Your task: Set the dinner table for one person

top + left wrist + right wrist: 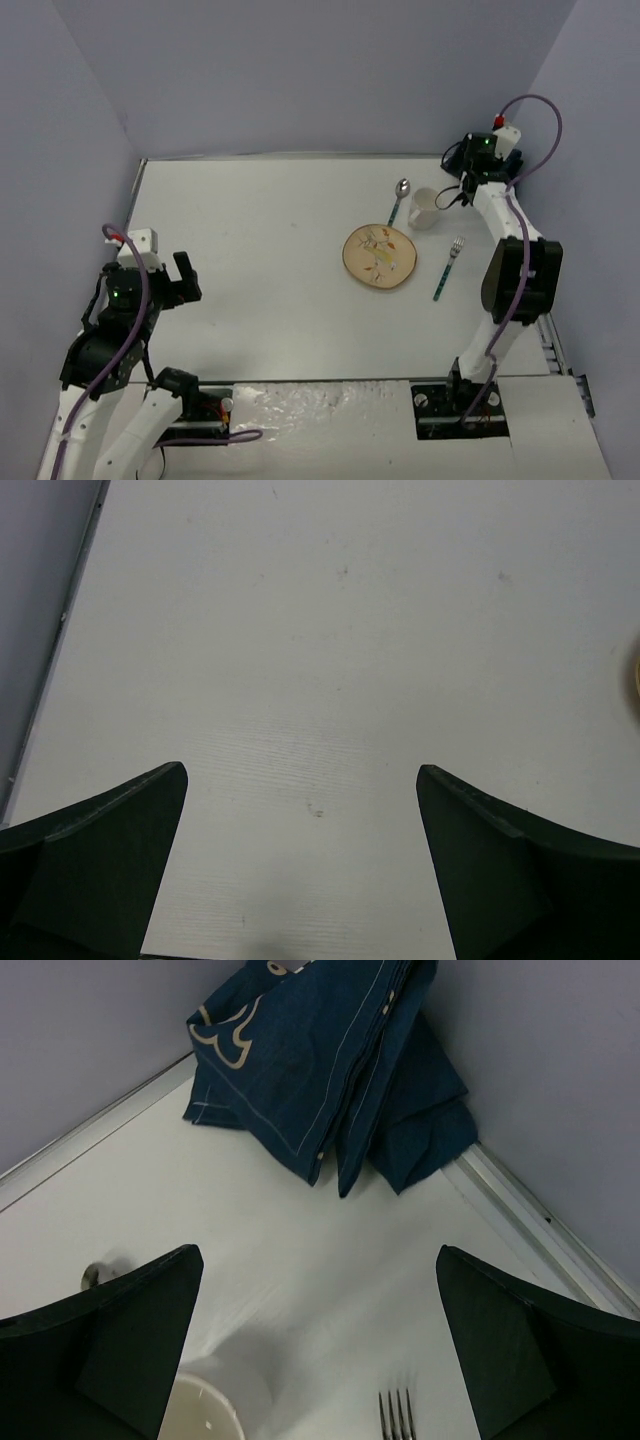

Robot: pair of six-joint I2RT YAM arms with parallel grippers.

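Left claw: the left gripper [300,772] stands wide, with nothing between its two dark fingers [90,860]. It hangs over bare tabletop at the near left side.
Right claw: the right gripper [320,1252] is also spread wide and holds nothing. It is at the far right side, just above the cup [425,208].
Dinner table: the dinner table [260,250] is the big white matte board under everything. All the tableware lies on its right half.
Cut off: the right wrist view shows only the cup's rim, the tines of the fork [449,266] and a small part of the spoon [399,198], all near the lower edge. The left wrist view shows only a thin yellowish sliver of the plate [379,257] at the right edge.
Hidden: a dark blue cloth [320,1060] with light line drawing is bunched in the far right corner, against both walls [320,70]. In the top view the right arm covers it.
Hard to make out: the pattern on the plate is too small to read. What is inside the cup, I cannot tell.
Surface: white, with a few small dark specks and a faint grain.
Room: pale lilac-grey walls close the table on three sides, with a light strip along their foot.
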